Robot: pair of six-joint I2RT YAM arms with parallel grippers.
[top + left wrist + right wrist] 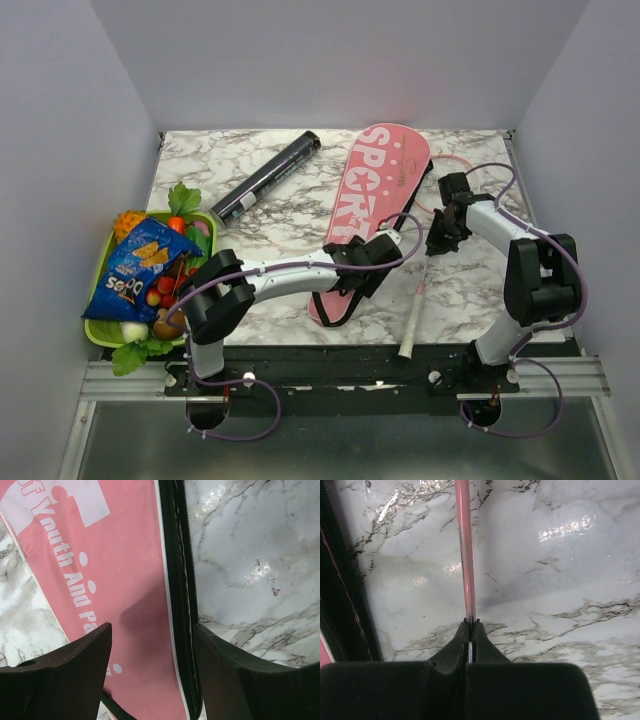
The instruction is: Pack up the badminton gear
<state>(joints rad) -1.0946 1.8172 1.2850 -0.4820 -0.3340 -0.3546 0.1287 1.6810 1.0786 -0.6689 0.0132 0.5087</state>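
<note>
The pink bag lettered "SPORT" (375,185) lies slanted across the table's middle. My left gripper (370,262) is low over its near part. In the left wrist view this gripper (150,630) is open, its jaws either side of the pink bag (125,580) and its black zipper edge (177,580). One racket (412,315) lies right of the bag, white handle towards me, pink frame (462,163) at the far end. My right gripper (438,240) is shut on its thin pink shaft (465,555). The black tube (265,178) lies at the far left. A second racket does not show.
A green tray (100,330) of toy fruit with a blue snack packet (135,270) on it stands at the left edge. Grey walls close in the table on three sides. The bag's black zipper edge (340,590) lies just left of the held shaft.
</note>
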